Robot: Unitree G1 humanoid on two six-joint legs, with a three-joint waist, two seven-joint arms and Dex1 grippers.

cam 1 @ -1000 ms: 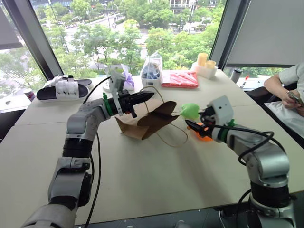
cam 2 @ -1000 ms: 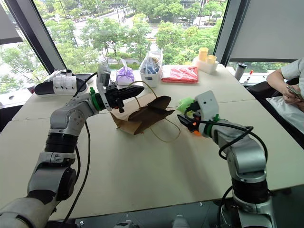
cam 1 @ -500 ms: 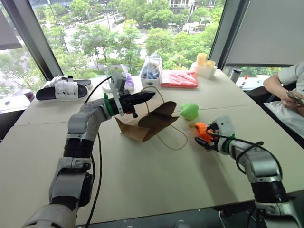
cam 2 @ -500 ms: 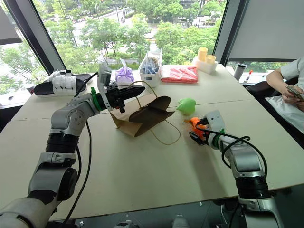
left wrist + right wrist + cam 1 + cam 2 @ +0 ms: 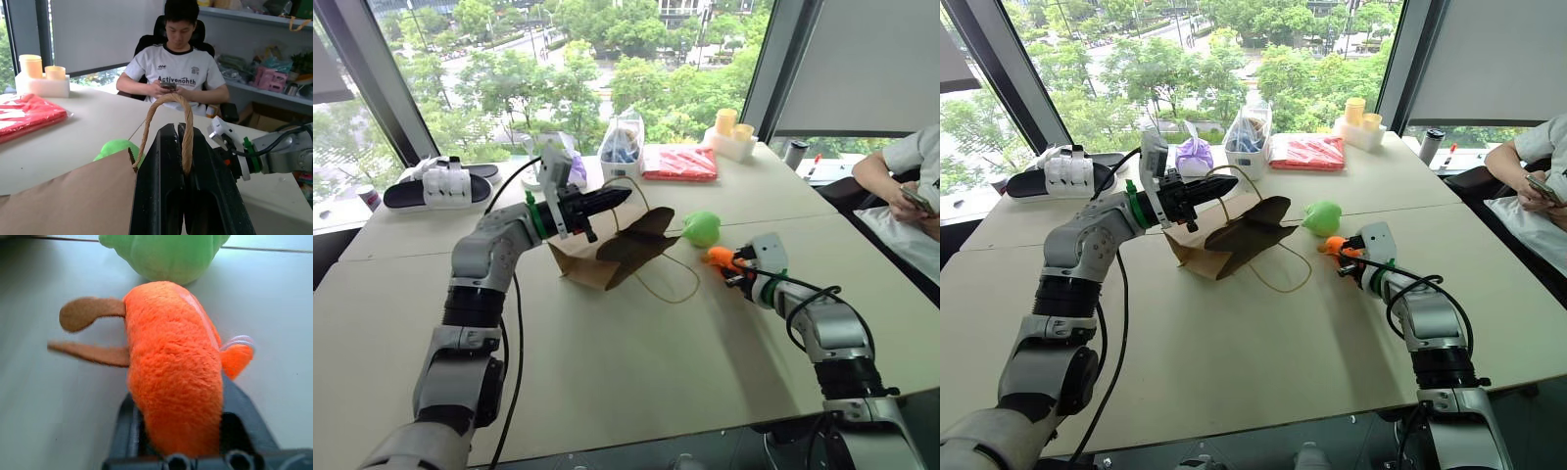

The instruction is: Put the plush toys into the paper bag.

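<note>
Right gripper dropped to table – now clamped on orange toy; left gripper unmoved, pinching bag handle.

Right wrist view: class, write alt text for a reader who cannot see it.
The orange plush toy sits between the right gripper's black jaws, which close on it over a pale table. The green plush toy lies just beyond it.

Bright daylight from the windows; soft shadows, right wrist view blurred

Beige table stands before tall windows showing green trees.
</note>
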